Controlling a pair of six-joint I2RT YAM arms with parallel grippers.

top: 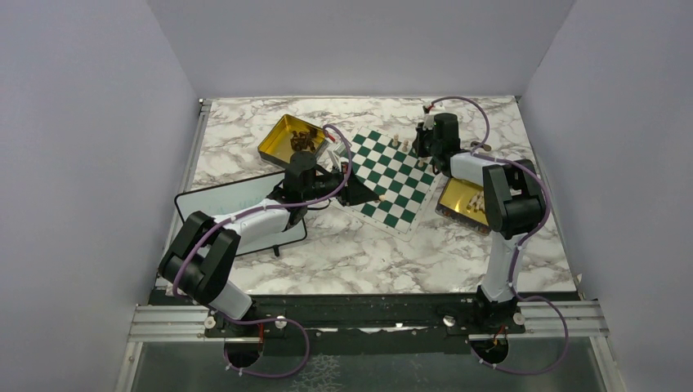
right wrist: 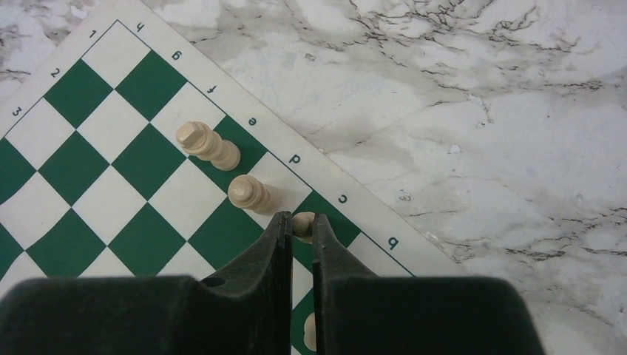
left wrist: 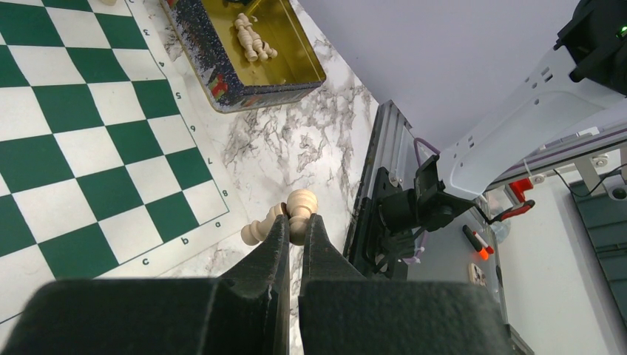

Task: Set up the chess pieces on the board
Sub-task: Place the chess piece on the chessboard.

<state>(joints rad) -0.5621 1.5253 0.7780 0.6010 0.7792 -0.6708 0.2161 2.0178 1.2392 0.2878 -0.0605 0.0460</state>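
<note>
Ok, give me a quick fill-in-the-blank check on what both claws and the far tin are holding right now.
1. The left claw is shut on a ____ chess piece.
2. The right claw grips a pale piece above the ____.
3. The gold tin beside the left arm holds ____ pieces.
Missing words: pale; board; dark.
</note>
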